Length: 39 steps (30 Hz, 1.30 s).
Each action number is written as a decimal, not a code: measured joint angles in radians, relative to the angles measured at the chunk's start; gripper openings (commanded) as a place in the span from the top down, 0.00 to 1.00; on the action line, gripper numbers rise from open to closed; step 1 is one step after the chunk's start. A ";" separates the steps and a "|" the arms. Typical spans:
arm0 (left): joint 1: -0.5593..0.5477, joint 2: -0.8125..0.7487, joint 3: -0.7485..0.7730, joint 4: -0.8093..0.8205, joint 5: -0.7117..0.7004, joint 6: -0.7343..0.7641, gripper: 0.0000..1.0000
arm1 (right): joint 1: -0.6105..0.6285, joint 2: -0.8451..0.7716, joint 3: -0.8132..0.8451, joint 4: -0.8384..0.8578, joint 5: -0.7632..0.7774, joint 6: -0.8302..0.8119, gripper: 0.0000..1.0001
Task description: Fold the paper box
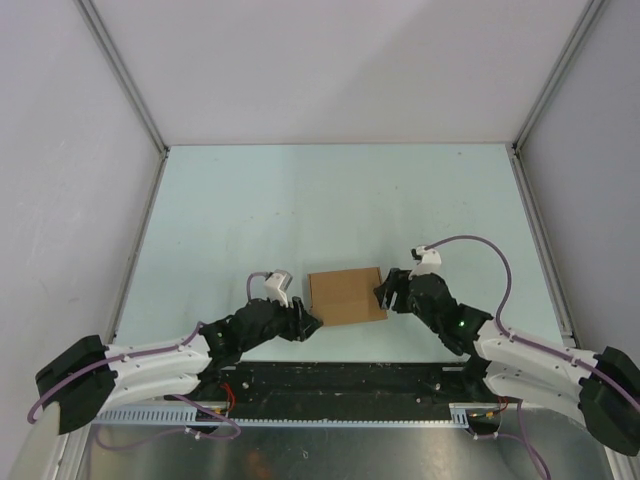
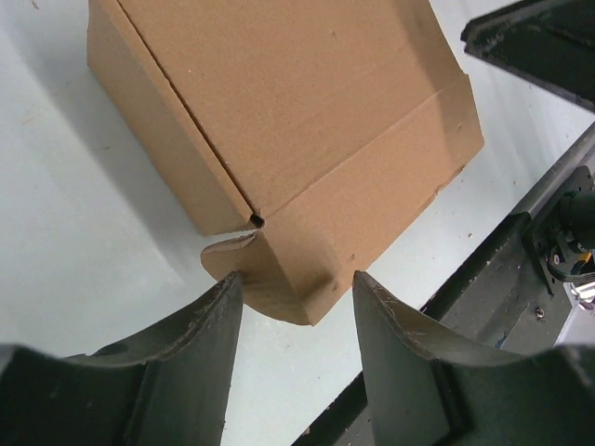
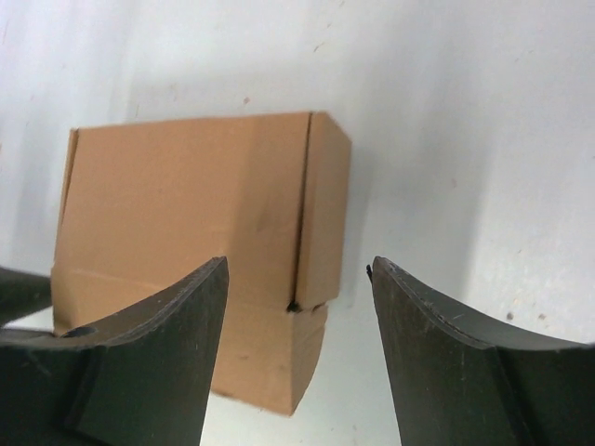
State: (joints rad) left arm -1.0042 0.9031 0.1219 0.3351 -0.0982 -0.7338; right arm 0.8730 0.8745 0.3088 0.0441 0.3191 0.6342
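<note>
Lying on pale-green table, grey walls around: paper box.

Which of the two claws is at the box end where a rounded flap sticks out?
The left gripper: a rounded flap of the paper box pokes between its fingertips. The right gripper faces a square-cornered end.

The tan paper box lies flat, folded into a low rectangular shape.

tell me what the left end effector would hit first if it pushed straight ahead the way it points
The cardboard box. Its near corner flap sits inside the open left end effector, so going straight on would likely press into that corner almost at once.
</note>
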 measured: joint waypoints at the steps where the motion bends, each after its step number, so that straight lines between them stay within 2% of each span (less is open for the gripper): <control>1: 0.000 0.000 0.000 0.000 0.000 0.000 0.44 | -0.019 0.014 0.000 0.016 -0.008 -0.004 0.34; 7: 0.000 0.007 0.000 0.002 0.000 0.000 0.45 | -0.092 0.121 0.000 0.114 -0.070 -0.021 0.37; 14: 0.000 0.009 0.000 0.010 0.000 0.000 0.45 | -0.121 0.210 0.000 0.209 -0.139 -0.027 0.39; 22: 0.000 0.028 0.002 0.031 0.000 0.000 0.47 | -0.134 0.240 0.000 0.252 -0.171 -0.027 0.43; 39: -0.002 0.105 0.017 0.071 0.005 0.001 0.56 | -0.139 0.262 0.000 0.276 -0.190 -0.027 0.43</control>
State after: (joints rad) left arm -1.0058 1.0077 0.1387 0.4065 -0.0929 -0.7330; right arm 0.7341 1.1370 0.3092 0.3199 0.1295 0.6071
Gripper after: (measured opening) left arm 0.451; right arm 0.567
